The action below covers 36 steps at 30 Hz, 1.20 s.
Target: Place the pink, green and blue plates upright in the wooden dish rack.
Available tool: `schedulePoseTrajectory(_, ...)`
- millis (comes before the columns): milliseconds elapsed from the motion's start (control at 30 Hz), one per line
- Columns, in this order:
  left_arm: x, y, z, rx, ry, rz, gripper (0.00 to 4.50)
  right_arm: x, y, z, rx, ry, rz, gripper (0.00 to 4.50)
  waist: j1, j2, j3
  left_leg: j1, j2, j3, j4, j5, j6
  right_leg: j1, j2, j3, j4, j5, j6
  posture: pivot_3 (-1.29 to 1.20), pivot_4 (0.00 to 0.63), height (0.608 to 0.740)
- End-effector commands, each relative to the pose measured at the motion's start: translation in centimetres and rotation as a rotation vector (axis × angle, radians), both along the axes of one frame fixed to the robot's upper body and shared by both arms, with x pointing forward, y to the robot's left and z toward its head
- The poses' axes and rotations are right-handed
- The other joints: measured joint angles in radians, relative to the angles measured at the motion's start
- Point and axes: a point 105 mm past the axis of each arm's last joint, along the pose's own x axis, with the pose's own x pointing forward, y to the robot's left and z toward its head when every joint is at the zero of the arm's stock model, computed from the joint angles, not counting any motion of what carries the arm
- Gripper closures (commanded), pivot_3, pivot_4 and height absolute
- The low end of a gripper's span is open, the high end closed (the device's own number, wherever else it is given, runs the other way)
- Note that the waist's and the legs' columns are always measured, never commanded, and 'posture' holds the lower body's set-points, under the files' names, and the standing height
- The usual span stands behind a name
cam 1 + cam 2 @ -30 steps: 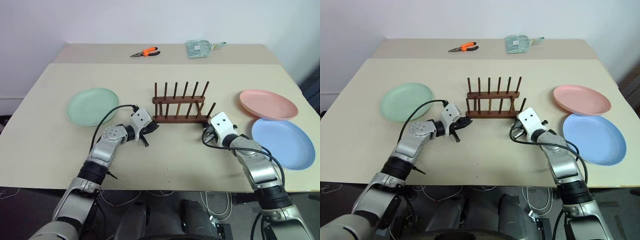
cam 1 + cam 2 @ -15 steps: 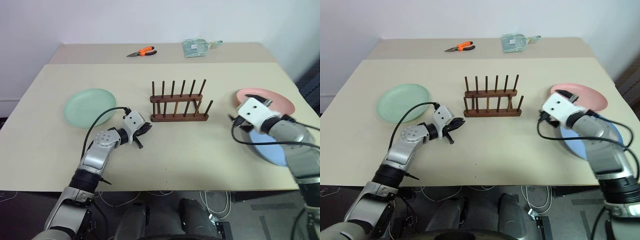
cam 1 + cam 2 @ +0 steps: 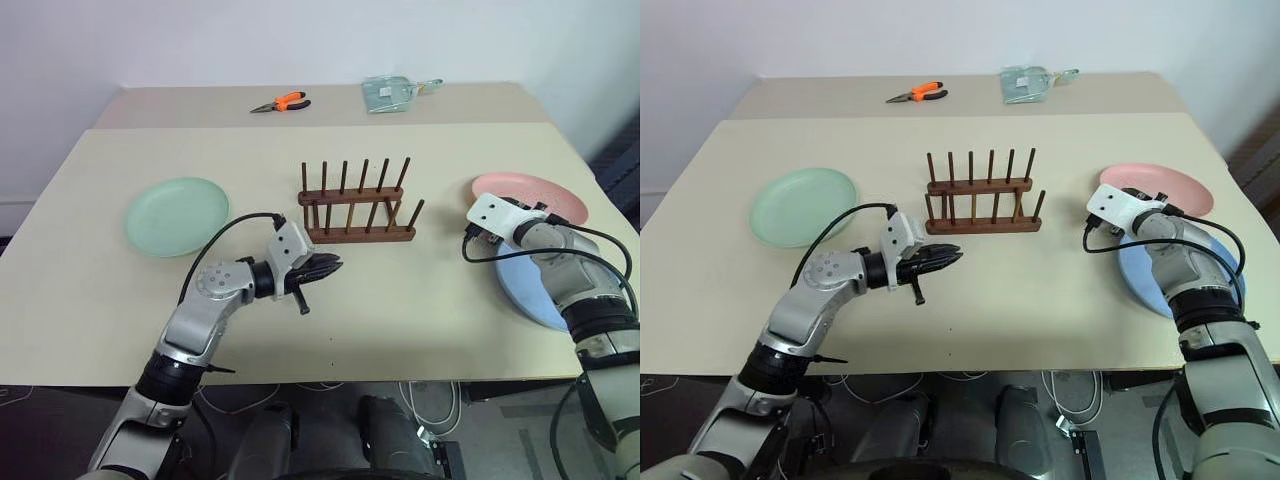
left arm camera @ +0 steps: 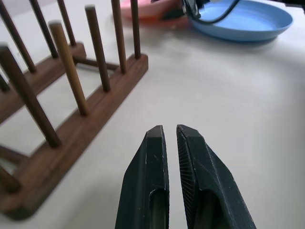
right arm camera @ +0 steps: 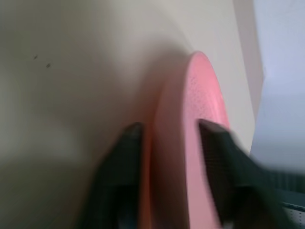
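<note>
- Pale beige table [image 3: 420, 300] against a white wall; a second table behind it carries orange-handled pliers [image 3: 279, 102] and a clear packet [image 3: 392, 94].
- Wooden dish rack [image 3: 358, 205]: stands at mid-table, every slot empty. Its long axis runs left to right across the table, and its pegs point upward, leaning slightly away.
- Green plate [image 3: 177, 215]: lies flat, well to the left of the rack.
- Pink plate [image 3: 540, 192]: lies at the right, its near rim between the fingers of the right pincer [image 5: 167, 131].
- Blue plate [image 3: 530, 290]: lies flat just in front of the pink one, partly under the right forearm.
- Right pincer: its two fingers straddle the pink rim, one on each face; whether they have clamped cannot be told.
- Left pincer [image 4: 169, 133]: pressed together and holding nothing, above bare table just before the rack's near-left end, pointing to the right along its front.
- Progress: no plate is racked. By judgement, the first pickup is under way and all three placements remain.
</note>
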Motion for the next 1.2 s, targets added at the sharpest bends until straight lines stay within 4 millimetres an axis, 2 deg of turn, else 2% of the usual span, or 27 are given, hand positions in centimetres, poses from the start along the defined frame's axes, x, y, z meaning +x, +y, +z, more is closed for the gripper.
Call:
schedulePoseTrajectory(33,-0.5,0.1,1.0,-0.016,-0.032,-0.004,4.13,0.5,1.1,3.1,0.059,-0.112,0.033,4.48,0.000,0.000,0.000,0.000,0.000,0.000,0.000,0.000,0.000,0.000,0.000,0.000,0.000,0.000,0.000,0.00,0.150,0.740)
schedulePoseTrajectory(100,-0.5,0.3,0.9,-0.009,-0.031,0.000,4.13,0.3,1.6,4.9,0.069,-0.178,0.057,4.48,0.001,0.001,0.000,0.000,0.000,0.000,0.000,0.000,0.000,0.000,0.000,0.000,0.000,0.000,0.000,0.00,0.150,0.740)
schedulePoseTrajectory(167,-0.4,0.6,0.9,-0.005,-0.033,0.012,4.13,-0.3,2.7,7.5,0.110,-0.279,0.111,4.48,0.002,0.001,0.001,0.000,0.000,0.000,0.000,0.000,0.000,0.000,0.000,0.000,0.000,0.000,0.000,0.00,0.150,0.740)
schedulePoseTrajectory(233,0.0,1.1,1.0,-0.006,-0.035,0.030,4.13,-1.7,4.5,11.4,0.357,-0.412,0.188,4.48,0.003,0.001,0.001,0.000,0.000,0.000,0.000,0.000,0.000,0.000,0.000,0.000,0.000,0.000,0.000,0.00,0.150,0.740)
schedulePoseTrajectory(267,0.2,1.4,1.1,-0.014,-0.033,0.041,4.13,-2.9,5.9,13.8,0.611,-0.470,0.253,4.48,0.001,0.001,0.001,-0.001,0.000,-0.001,0.000,0.000,0.000,-0.001,0.000,0.000,0.000,0.000,0.000,0.00,0.150,0.740)
schedulePoseTrajectory(333,0.4,1.8,1.3,-0.024,-0.029,0.053,4.13,-4.9,7.7,16.1,0.931,-0.482,0.364,4.48,0.000,0.001,0.001,0.000,0.001,-0.002,0.000,0.000,0.000,-0.001,0.001,0.000,0.000,0.000,0.000,0.00,0.150,0.740)
schedulePoseTrajectory(400,0.3,2.1,1.5,-0.040,-0.023,0.045,4.13,-7.5,10.1,18.3,1.325,-0.428,0.558,4.48,0.004,0.001,0.001,0.000,0.001,-0.003,0.000,0.000,0.000,0.000,0.001,-0.001,0.001,0.000,0.000,0.00,0.150,0.740)
schedulePoseTrajectory(433,0.3,2.1,1.6,-0.046,-0.020,0.040,4.13,-8.5,10.8,19.0,1.449,-0.394,0.623,4.48,0.004,0.001,0.001,0.000,0.001,-0.004,0.000,0.000,0.000,0.000,0.001,-0.001,0.001,0.000,0.000,0.00,0.150,0.740)
schedulePoseTrajectory(467,0.3,2.2,1.8,-0.056,-0.019,0.031,4.13,-9.1,11.6,19.3,1.544,-0.348,0.668,4.48,0.005,0.001,0.001,0.000,0.002,-0.006,0.000,0.000,0.000,0.000,0.001,-0.001,0.001,0.000,0.000,0.00,0.150,0.740)
schedulePoseTrajectory(600,0.2,2.1,2.3,-0.075,-0.023,0.013,4.13,-9.3,13.2,18.6,1.673,-0.217,0.665,4.48,0.006,0.002,0.001,0.000,0.001,-0.006,0.000,0.000,0.000,0.000,0.000,-0.001,0.000,-0.002,-0.003,0.00,0.150,0.740)
schedulePoseTrajectory(867,-0.2,2.3,2.3,-0.079,-0.019,0.028,4.13,-7.8,14.1,17.6,1.831,-0.123,0.565,4.48,0.002,0.002,0.001,-0.001,0.001,-0.003,0.000,0.000,0.000,-0.001,0.001,-0.001,0.001,0.000,-0.001,0.00,0.150,0.740)
schedulePoseTrajectory(1100,-0.5,2.6,1.8,-0.073,-0.004,0.045,4.13,-7.3,14.8,17.3,1.898,-0.088,0.524,4.48,0.002,0.002,0.001,-0.001,0.001,-0.002,0.000,0.000,0.000,-0.002,0.001,-0.001,0.001,0.000,-0.001,0.00,0.150,0.740)
schedulePoseTrajectory(1200,-0.5,2.6,1.7,-0.068,-0.001,0.043,4.13,-6.4,14.9,16.9,1.933,-0.087,0.463,4.48,0.002,0.002,0.001,-0.001,0.001,-0.002,-0.001,0.000,0.000,-0.002,0.001,-0.001,0.001,0.000,-0.001,0.00,0.150,0.740)
